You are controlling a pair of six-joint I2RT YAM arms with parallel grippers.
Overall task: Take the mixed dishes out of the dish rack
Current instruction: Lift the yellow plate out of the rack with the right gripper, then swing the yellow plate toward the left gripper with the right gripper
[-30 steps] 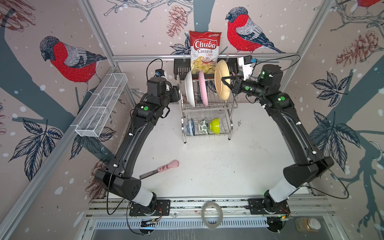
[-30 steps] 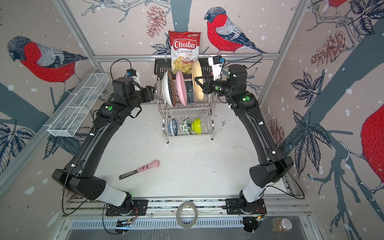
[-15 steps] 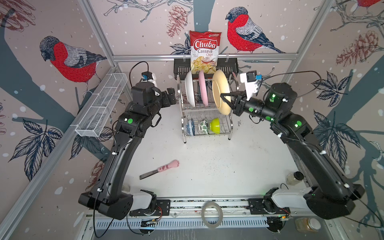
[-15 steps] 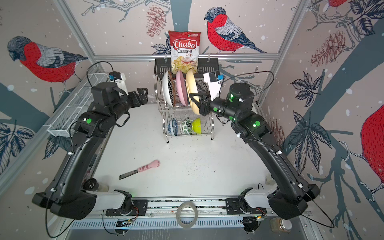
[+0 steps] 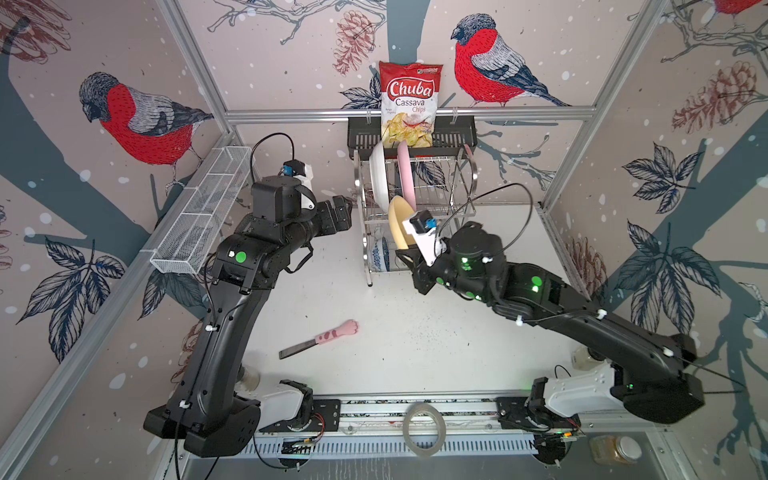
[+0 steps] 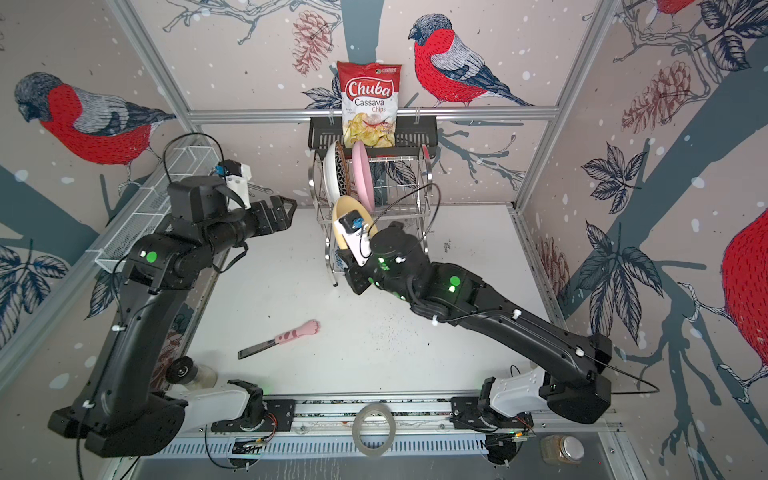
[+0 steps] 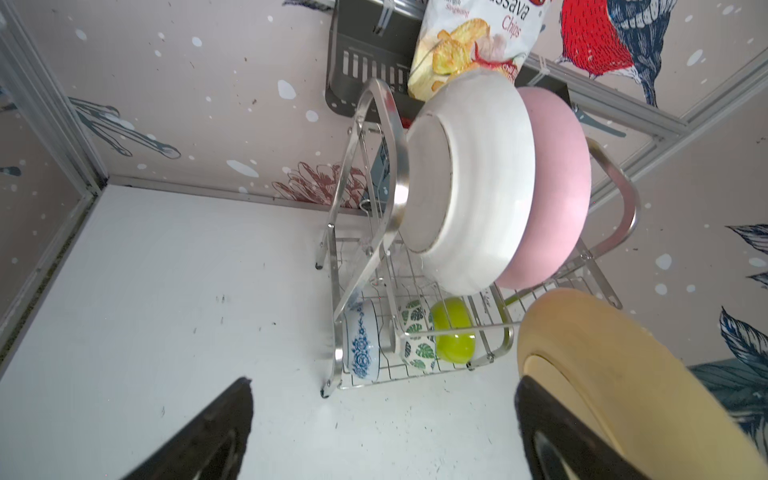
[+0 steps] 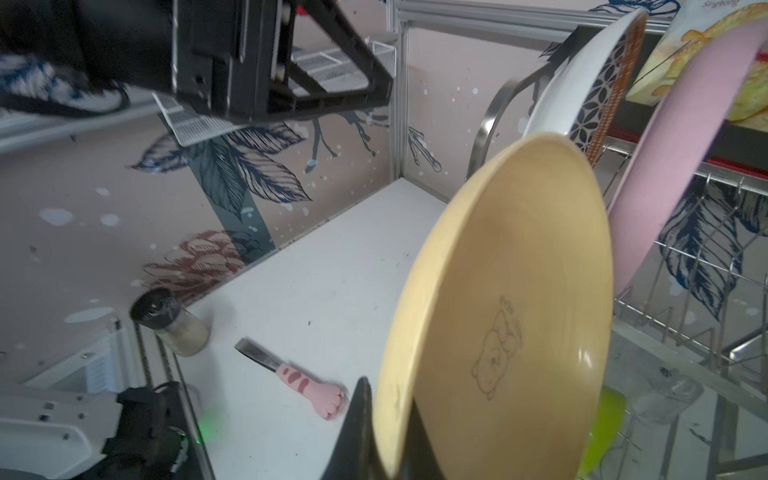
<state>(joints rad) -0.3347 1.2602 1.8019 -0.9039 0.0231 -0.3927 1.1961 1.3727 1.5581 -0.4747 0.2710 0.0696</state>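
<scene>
Since the earlier frames the right gripper (image 8: pixel 388 432) has carried the yellow plate (image 5: pixel 400 224) out of the upper tier of the dish rack (image 7: pixel 401 174), down and leftward in both top views, so that it hangs in front of the rack just above centre. The left gripper (image 5: pixel 347 214) has drawn slightly off the rack's left side. The right jaws are pinched on the plate's lower rim. The left jaws are spread wide and hold nothing. The plate stands almost on edge, its long axis running up from the fingers. Its hollow face, with a faint bear outline, is turned to the right wrist camera, and its back seems to face the left arm. Setting it down probably means tipping it flat over the bare white table (image 5: pixel 436 332) toward the lower middle, well apart from the pink-handled utensil (image 5: pixel 328 337). It looks smooth, glossy, shallow and thin-rimmed, a narrow hold that could pivot. The deep white plate (image 7: pixel 469 187) and the pink plate (image 7: pixel 561 187) stand upright in the shiny steel wires. The white one is nearer the left gripper. Below sit the blue-floral bowl (image 7: pixel 361 345), the green-leaf bowl (image 7: pixel 417 336) and the glossy lime bowl (image 7: pixel 453 332).
</scene>
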